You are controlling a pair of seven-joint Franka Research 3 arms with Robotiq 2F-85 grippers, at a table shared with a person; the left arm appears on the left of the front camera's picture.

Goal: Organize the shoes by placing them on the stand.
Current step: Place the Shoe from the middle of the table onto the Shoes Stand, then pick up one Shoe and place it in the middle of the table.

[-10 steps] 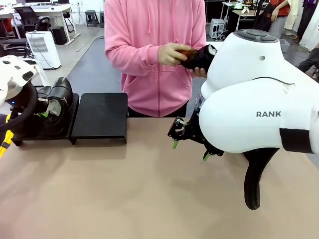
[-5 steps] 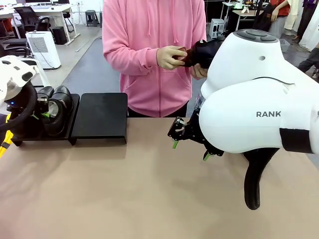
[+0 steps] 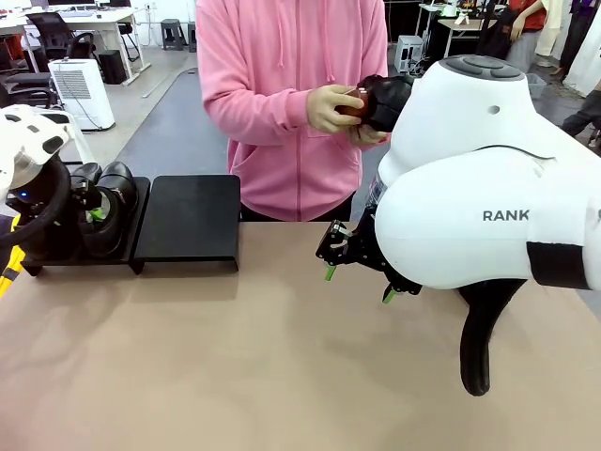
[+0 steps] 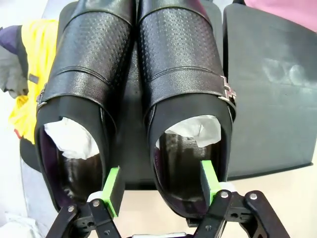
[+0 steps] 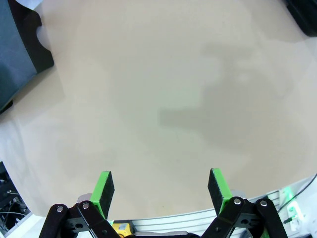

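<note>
Two glossy black shoes (image 4: pixel 183 89) (image 4: pixel 81 84) stuffed with white paper lie side by side on the left platform (image 4: pixel 130 163) of the stand. My left gripper (image 4: pixel 161 184) hangs open at their heels, one green pad between the two shoes and the other over the right shoe's opening, touching nothing that I can see. From the front the pair (image 3: pixel 111 193) sits at the far left with the left gripper (image 3: pixel 92 212) over it. The right platform (image 3: pixel 188 221) is bare. The person holds another black shoe (image 3: pixel 383 99) in both hands at chest height. My right gripper (image 3: pixel 359 284) hovers open over the table.
The tan table (image 3: pixel 235 357) stretches wide in front of the stand. My right arm's bulky white body (image 3: pixel 479 197) takes up the right side and hides part of the person's shoe. The right gripper (image 5: pixel 161 188) looks down on bare table (image 5: pixel 163 99).
My left gripper has opened and let go of the right-hand shoe, which has settled from a raised tilt onto the left platform. The person has shifted the held shoe slightly.
</note>
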